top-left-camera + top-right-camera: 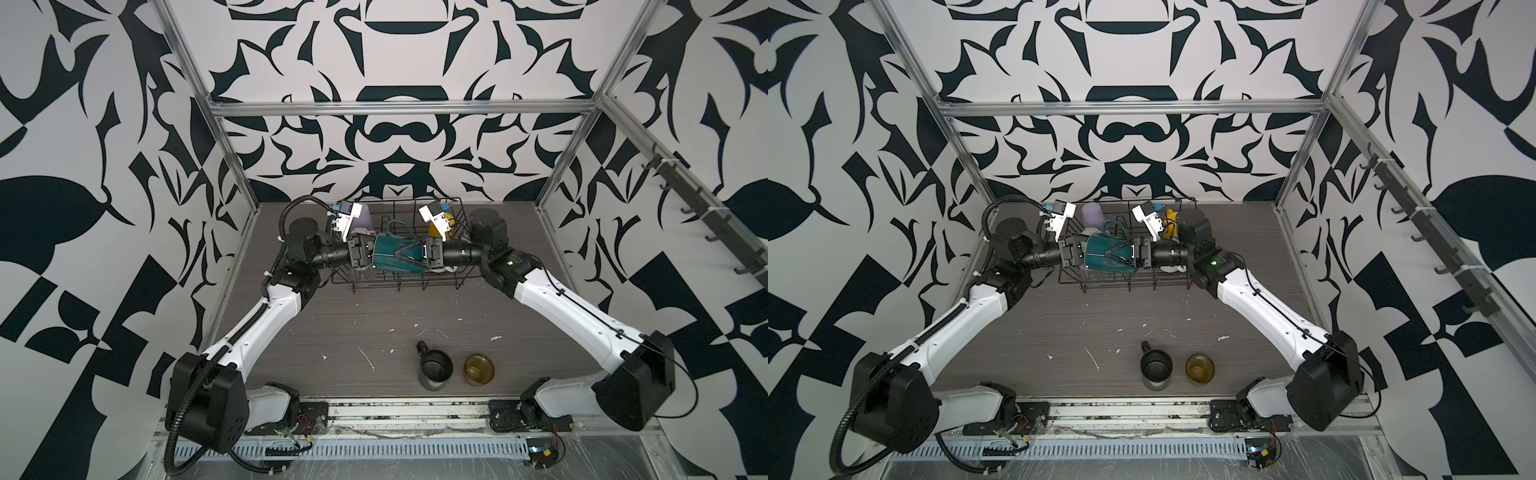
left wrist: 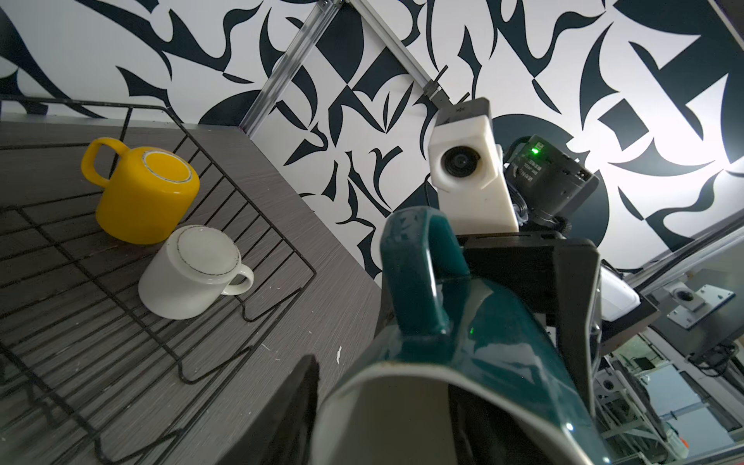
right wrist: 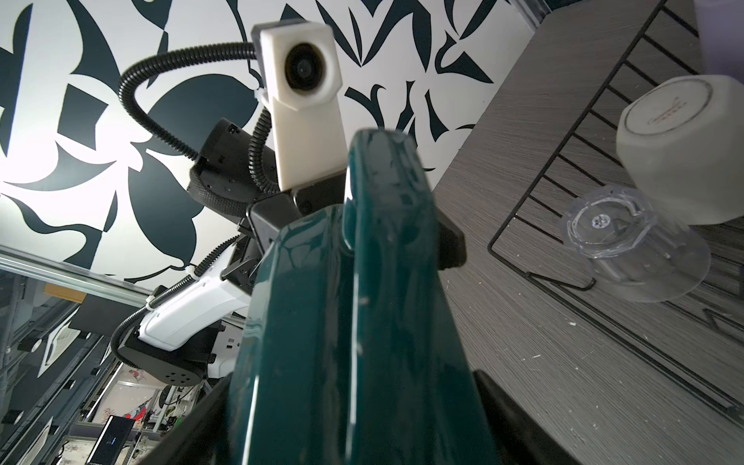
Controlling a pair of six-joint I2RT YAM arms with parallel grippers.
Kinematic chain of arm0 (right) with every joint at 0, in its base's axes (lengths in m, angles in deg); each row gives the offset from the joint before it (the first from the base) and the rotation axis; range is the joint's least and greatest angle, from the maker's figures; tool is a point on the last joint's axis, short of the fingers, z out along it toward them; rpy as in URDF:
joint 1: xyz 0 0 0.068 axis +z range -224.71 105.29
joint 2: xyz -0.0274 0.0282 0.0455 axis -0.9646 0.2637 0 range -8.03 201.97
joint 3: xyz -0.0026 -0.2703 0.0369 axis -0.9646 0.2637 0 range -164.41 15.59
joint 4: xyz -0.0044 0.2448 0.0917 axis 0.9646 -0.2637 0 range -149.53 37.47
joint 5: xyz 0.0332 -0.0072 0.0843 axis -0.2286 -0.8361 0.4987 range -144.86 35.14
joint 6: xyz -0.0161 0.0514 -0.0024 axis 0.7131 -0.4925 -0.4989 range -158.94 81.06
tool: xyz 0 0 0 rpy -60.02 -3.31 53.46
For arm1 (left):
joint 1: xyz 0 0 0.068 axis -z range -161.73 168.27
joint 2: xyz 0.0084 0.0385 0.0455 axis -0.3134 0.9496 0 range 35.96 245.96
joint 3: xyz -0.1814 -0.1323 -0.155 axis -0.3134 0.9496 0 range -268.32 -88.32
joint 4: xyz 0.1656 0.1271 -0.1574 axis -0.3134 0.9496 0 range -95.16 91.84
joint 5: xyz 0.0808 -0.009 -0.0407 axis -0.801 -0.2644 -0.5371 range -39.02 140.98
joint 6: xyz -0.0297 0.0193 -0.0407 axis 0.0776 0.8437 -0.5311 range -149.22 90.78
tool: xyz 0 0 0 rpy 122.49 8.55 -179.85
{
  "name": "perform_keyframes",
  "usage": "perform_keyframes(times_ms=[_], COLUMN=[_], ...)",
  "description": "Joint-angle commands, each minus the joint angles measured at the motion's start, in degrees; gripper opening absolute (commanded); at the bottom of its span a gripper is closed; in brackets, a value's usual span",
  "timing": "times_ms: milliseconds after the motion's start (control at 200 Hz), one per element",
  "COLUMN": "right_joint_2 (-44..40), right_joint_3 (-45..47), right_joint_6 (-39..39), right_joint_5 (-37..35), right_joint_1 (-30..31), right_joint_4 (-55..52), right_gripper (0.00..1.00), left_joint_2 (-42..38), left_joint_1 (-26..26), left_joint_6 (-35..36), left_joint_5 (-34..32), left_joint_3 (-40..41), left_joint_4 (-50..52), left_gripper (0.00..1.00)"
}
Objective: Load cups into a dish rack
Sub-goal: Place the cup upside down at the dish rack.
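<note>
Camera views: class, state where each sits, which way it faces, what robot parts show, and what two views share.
Top views: high above the near edge, looking down on the dish rack; left arm, right arm.
Left wrist: on the left arm, facing into the teal mug, yellow mug beyond; own finger shows.
Right wrist: on the right arm, facing the teal mug's handle, clear glass beyond; own fingers show.
Shared: wrist views see the teal mug from opposite ends.

**Rack Middle Blocked**

The rack (image 1: 399, 285) is barred mid-span by a teal mug (image 1: 388, 262) between the left gripper (image 1: 365, 255) and right gripper (image 1: 399, 254). Its right end is filled by a yellow mug (image 2: 141, 197) and white mug (image 2: 189, 273), its left by a glass (image 3: 632, 249) and pale cup (image 3: 680, 149). In front, open table (image 1: 353, 316) is broken only by a black mug (image 1: 434, 368) and olive cup (image 1: 479, 368).
</note>
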Motion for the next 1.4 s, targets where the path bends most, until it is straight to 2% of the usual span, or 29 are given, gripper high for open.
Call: perform_keyframes(times_ms=[0, 90, 270, 355, 420, 500, 725, 830, 965, 1065, 1395], right_joint_2=[-1.82, -1.38, -1.1, -1.2, -1.24, -1.34, -1.31, -1.33, -1.52, -1.55, -1.58], right_joint_3=[-2.9, -2.91, -3.09, -3.4, -3.67, -4.08, -4.33, -4.31, -4.23, -4.22, -4.37], right_joint_6=[1.12, 0.9, 1.09, 1.35, 1.45, 1.81, 2.23, 2.54, 2.78, 2.74, 3.19], right_joint_5=[-2.2, -2.44, -2.47, -2.68, -2.68, -2.86, -3.02, -3.34, -3.51, -3.61, -4.04], right_joint_1=[-0.33, -0.33, -0.33, -0.33, -0.33, -0.33, -0.33, -0.33, -0.35, -0.3, -0.33], right_joint_4=[3.4, 3.31, 2.88, 2.45, 2.07, 1.51, 0.51, -0.1, -0.23, -0.29, -0.89], right_gripper=[0.0, 0.0, 0.0, 0.0, 0.0, 0.0, 0.0, 0.0, 0.0, 0.0, 0.0], left_joint_2=[-2.06, -2.06, -2.5, -2.51, -2.59, -2.51, -2.59, -2.59, -2.63, -2.82, -3.12], left_joint_1=[-0.04, -0.06, -0.05, -0.16, -0.26, -0.38, -0.51, -0.51, -0.57, -0.65, -0.83], left_joint_6=[0.79, 0.7, 0.93, 1.07, 1.24, 1.41, 1.81, 2.03, 2.72, 2.91, 3.87], left_joint_5=[0.68, 0.78, 0.41, 0.04, -0.34, -0.63, -1.5, -1.83, -2.39, -2.8, -4.48], left_joint_3=[-2.03, -1.9, -1.6, -1.58, -1.54, -1.67, -1.85, -1.87, -2.14, -2.21, -2.38], left_joint_4=[-1.06, -1.05, -1.1, -0.9, -0.54, -0.01, 0.7, 1.11, 2.34, 2.75, 4.54], left_gripper=[0.49, 0.44, 0.25, 0.13, 0.11, 0.16, 0.19, 0.25, 0.39, 0.46, 0.58])
